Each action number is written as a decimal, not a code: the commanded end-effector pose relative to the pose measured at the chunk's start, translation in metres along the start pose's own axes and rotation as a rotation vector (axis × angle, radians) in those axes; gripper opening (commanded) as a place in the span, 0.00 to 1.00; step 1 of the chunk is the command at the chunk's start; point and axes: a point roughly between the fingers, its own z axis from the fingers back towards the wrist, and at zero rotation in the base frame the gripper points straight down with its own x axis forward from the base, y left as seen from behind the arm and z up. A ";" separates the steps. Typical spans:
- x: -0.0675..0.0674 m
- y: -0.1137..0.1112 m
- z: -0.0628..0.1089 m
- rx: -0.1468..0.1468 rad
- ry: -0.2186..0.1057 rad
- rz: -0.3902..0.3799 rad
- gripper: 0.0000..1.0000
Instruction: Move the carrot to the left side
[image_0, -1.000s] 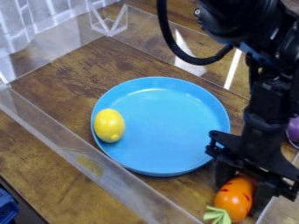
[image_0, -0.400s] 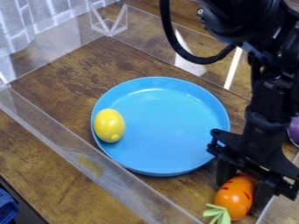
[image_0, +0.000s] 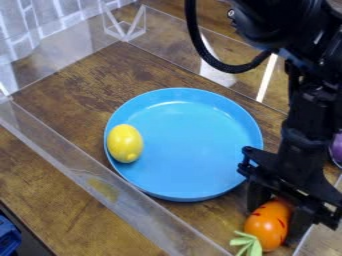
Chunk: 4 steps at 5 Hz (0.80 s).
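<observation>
Essentially nothing has shifted over the last second: the black end effector (image_0: 277, 212) remains clamped on the small orange toy carrot (image_0: 266, 227), low on the wooden table (image_0: 80, 85), right of the round blue plate (image_0: 187, 140). Judgement: grasp secured, leftward transfer outstanding.

Very little has changed for you here. The tool (image_0: 277, 212) sits a hair higher and further right in the picture than a second ago, its jaws closed on the carrot (image_0: 266, 227). The carrot has slipped the same small way up from the bottom edge (its green leaves still reach nearly to the bottom edge of the picture).
</observation>
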 end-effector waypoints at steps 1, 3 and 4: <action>-0.011 -0.009 0.010 0.011 -0.014 -0.062 0.00; -0.017 0.008 0.052 0.032 -0.101 -0.026 0.00; -0.021 0.025 0.083 0.052 -0.167 0.022 0.00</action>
